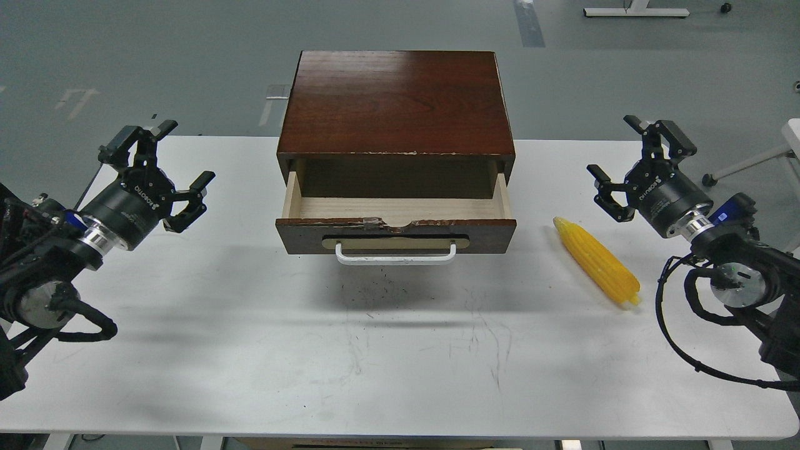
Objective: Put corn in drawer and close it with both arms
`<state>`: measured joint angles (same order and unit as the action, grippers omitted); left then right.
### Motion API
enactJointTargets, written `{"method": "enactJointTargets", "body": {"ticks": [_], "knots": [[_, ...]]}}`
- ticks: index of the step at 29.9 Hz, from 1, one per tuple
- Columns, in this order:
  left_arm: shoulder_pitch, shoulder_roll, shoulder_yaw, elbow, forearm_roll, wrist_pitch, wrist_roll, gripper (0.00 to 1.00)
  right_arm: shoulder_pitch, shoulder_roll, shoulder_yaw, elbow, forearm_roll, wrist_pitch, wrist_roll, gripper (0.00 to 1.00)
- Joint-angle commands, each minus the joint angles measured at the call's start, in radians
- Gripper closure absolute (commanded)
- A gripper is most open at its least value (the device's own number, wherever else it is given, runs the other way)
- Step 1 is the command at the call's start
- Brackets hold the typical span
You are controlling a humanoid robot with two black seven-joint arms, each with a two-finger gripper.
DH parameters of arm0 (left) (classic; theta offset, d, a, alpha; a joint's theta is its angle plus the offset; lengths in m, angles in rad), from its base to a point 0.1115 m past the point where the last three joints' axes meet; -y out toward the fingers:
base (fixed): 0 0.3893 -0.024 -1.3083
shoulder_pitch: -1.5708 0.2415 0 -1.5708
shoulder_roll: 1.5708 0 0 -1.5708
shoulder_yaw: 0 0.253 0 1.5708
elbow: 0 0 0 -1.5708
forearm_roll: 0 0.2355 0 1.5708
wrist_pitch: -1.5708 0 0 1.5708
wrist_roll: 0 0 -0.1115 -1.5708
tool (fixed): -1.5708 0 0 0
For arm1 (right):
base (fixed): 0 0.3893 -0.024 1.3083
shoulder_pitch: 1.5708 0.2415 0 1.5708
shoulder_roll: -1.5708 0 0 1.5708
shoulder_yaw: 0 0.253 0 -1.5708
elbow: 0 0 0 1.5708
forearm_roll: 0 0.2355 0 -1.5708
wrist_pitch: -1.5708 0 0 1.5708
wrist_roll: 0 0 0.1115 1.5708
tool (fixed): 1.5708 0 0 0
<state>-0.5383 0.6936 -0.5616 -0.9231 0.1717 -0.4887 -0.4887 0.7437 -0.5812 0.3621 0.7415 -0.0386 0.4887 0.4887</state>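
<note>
Two grippers hover over the white table (250, 350), one at each side, both with fingers spread wide and holding nothing. Left gripper (164, 167) sits well left of the cabinet (397, 100); right gripper (637, 164) sits well right of it. The drawer (397, 222) is pulled out (pale wood interior visible, nothing in it), its white bar handle (396, 255) facing the robot. The corn (597, 259) lies flat on the table between drawer and right gripper, tapered end pointing away from the robot.
</note>
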Motion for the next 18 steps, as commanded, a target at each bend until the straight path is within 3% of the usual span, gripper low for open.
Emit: {"method": "enactJointTargets", "body": {"ticks": [1,2,7,15,18], "knots": [[0.001,0.003,0.000,-0.003,0.000,0.000,0.000,0.00,0.071,-0.096,-0.011,0.056,-0.204,0.000,0.000,0.00],[0.001,0.003,0.000,-0.003,0.000,0.000,0.000,0.00,0.071,-0.097,-0.011,0.056,-0.205,0.000,0.000,0.00],[0.001,0.000,0.000,-0.005,0.000,0.000,0.000,0.00,0.184,-0.215,-0.020,0.098,-0.649,0.000,0.000,0.00],[0.001,0.000,0.000,-0.008,0.000,0.000,0.000,0.00,0.197,-0.246,-0.069,0.095,-1.072,0.000,0.000,0.00],[0.001,0.001,0.000,-0.010,0.000,0.000,0.000,0.00,0.187,-0.244,-0.181,0.093,-1.174,-0.091,0.000,0.00]]}}
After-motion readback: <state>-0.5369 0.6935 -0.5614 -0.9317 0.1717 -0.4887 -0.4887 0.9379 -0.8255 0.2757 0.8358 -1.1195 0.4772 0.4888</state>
